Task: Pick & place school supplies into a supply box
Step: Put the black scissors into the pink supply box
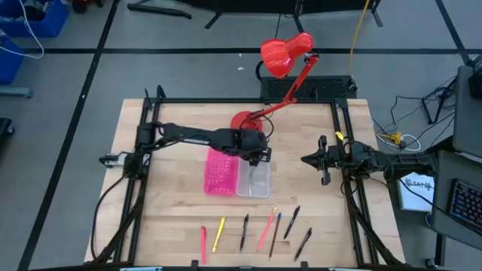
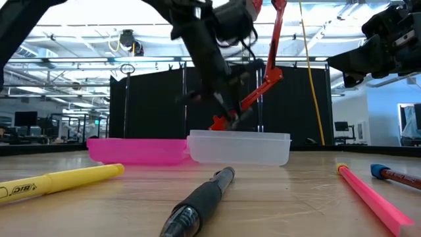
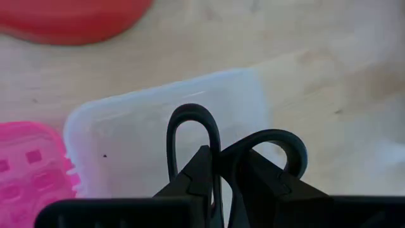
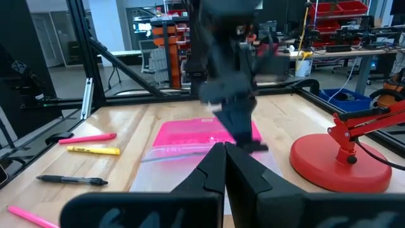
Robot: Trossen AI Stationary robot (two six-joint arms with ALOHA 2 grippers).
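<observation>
High view, red lamp (image 1: 282, 71) beside supply box (image 1: 236, 175)

Seen from above, the box (image 1: 236, 173) sits mid-table (image 1: 166, 203). The lamp (image 1: 282, 75) crowds it at 12 o'clock, its base (image 1: 248, 122) just beside the box. The left pincer (image 1: 257, 155) hangs over the clear half. At 3 o'clock bare wood runs to the right pincer (image 1: 307, 159). At 6 o'clock an open strip separates it from the pens (image 1: 252, 229).
</observation>
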